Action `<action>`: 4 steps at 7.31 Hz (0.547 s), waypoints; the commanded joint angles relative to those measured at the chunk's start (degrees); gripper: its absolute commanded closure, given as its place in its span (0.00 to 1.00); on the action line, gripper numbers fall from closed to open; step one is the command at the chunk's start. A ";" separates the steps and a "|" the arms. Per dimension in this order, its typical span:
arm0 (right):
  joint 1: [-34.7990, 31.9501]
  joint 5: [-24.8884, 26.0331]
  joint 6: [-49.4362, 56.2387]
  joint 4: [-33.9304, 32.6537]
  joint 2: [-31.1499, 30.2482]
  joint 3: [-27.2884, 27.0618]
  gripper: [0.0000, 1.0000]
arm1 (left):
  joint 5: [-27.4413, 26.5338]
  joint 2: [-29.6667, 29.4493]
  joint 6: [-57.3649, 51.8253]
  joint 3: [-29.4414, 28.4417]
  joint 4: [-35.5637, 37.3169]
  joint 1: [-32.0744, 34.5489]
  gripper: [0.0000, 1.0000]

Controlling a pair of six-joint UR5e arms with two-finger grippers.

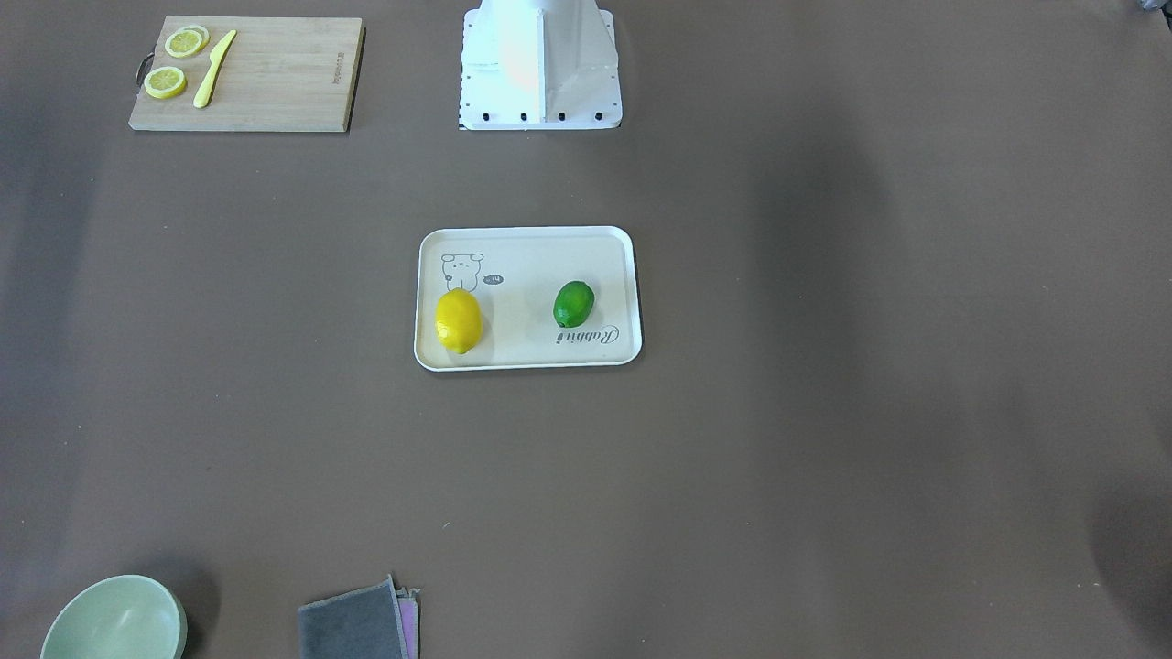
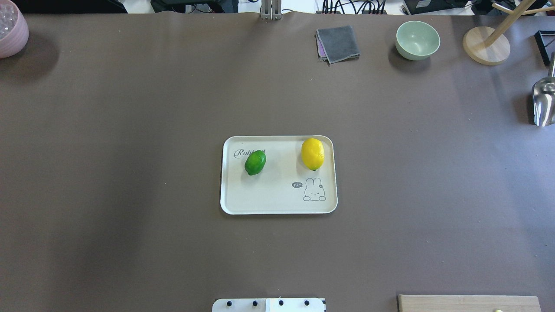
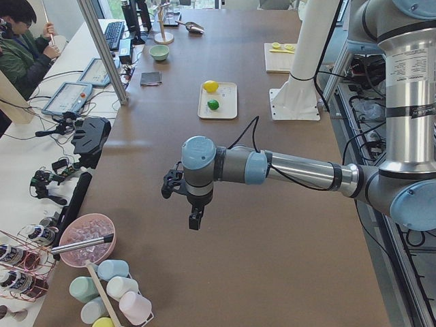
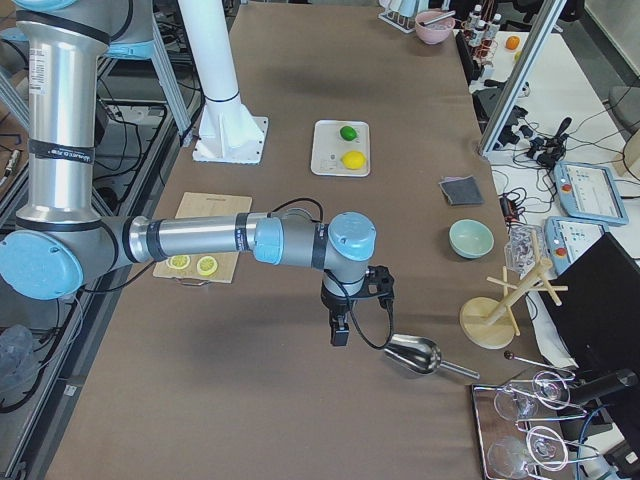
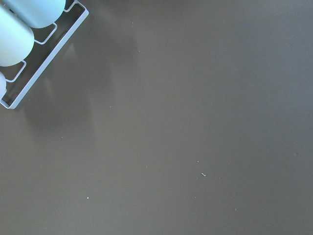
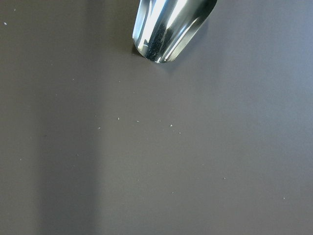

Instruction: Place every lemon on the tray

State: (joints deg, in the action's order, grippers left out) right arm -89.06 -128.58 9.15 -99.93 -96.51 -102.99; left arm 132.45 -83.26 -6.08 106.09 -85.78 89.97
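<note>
The cream tray (image 2: 277,212) with the rabbit drawing lies at the table's middle. The yellow lemon (image 2: 312,154) and the green lemon (image 2: 255,162) both lie on it, apart from each other. They also show in the front view: tray (image 1: 531,275), yellow lemon (image 1: 458,320), green lemon (image 1: 574,304). My left gripper (image 3: 194,221) shows only in the exterior left view, far from the tray near the table's left end. My right gripper (image 4: 340,333) shows only in the exterior right view, beside a metal scoop. I cannot tell whether either is open or shut. Neither holds a lemon.
A wooden cutting board (image 1: 247,73) carries lemon slices (image 1: 166,82) and a yellow knife (image 1: 213,69). A green bowl (image 2: 417,40), grey cloth (image 2: 338,43), wooden stand (image 2: 485,45), metal scoop (image 2: 544,102) and pink bowl (image 2: 11,30) stand along the far edge and ends.
</note>
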 commanded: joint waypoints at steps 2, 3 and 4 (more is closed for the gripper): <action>0.55 -0.53 -0.10 0.00 0.00 -0.02 0.00 | 0.00 -0.06 0.02 0.17 0.00 -0.06 0.01; 0.81 -0.62 -0.10 0.00 0.00 -0.02 0.00 | 0.00 -0.06 0.02 0.17 0.00 -0.06 0.01; 0.99 -0.62 -0.01 0.00 0.00 -0.11 0.00 | 0.00 -0.06 -0.07 0.26 0.00 -0.06 0.01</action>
State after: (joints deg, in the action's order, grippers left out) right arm -88.31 -129.14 9.07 -99.93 -96.50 -103.04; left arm 132.45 -83.32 -6.08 106.28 -85.78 89.91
